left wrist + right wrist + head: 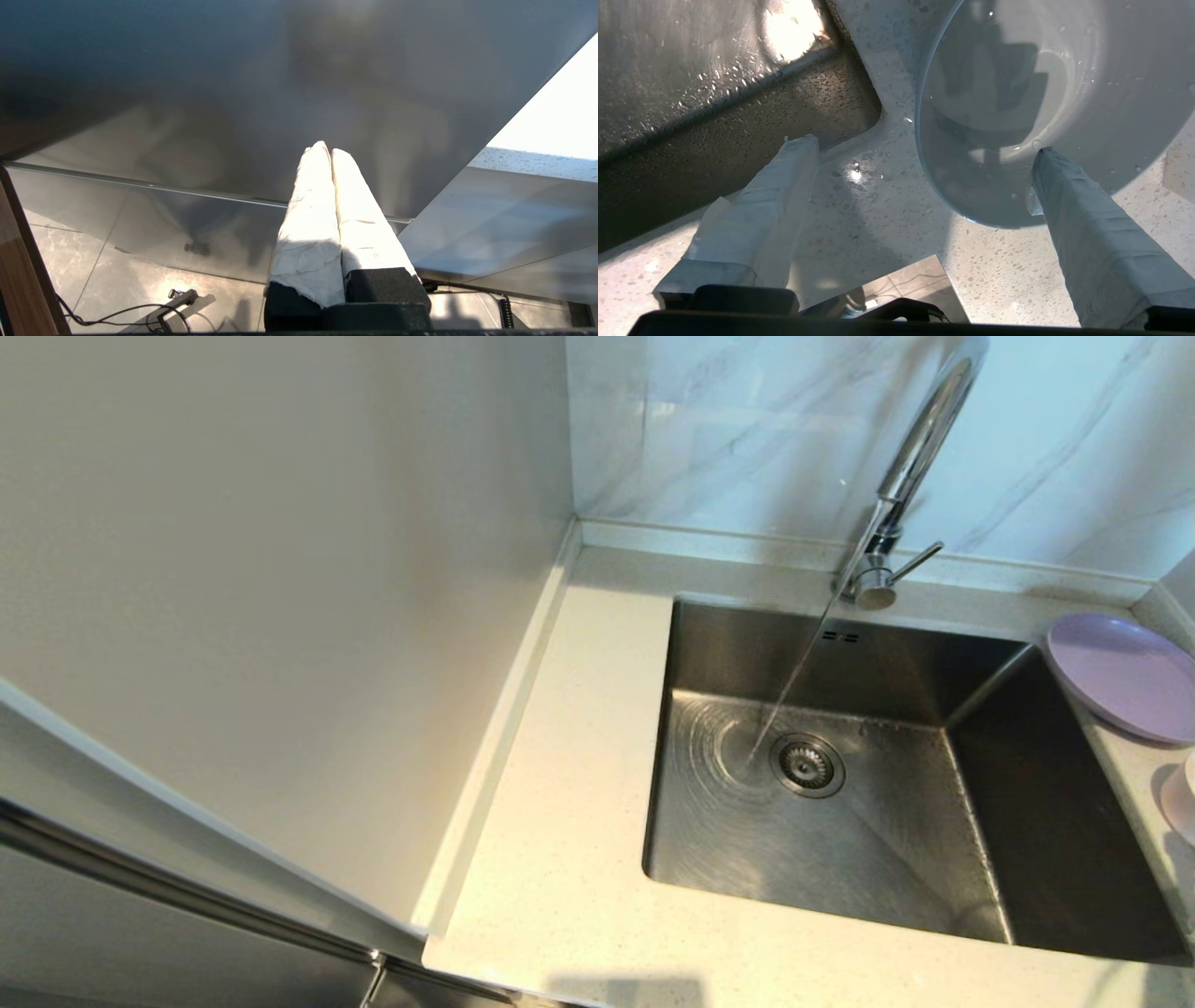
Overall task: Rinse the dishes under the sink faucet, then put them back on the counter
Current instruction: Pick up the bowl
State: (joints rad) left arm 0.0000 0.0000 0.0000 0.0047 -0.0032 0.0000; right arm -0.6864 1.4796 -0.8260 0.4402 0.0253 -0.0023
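A: Checking the head view first: faucet is running into the sink, plate and bowl sit on the counter at its right edge. Neither arm shows.

B: Left wrist view?

A: My left gripper is parked above counter level, fingers pressed together, holding nothing.

B: Right wrist?

A: My right gripper is spread wide over the bowl, one finger over its rim. I'd straddle the wall, then pinch firmly; it looks wet and slippery.
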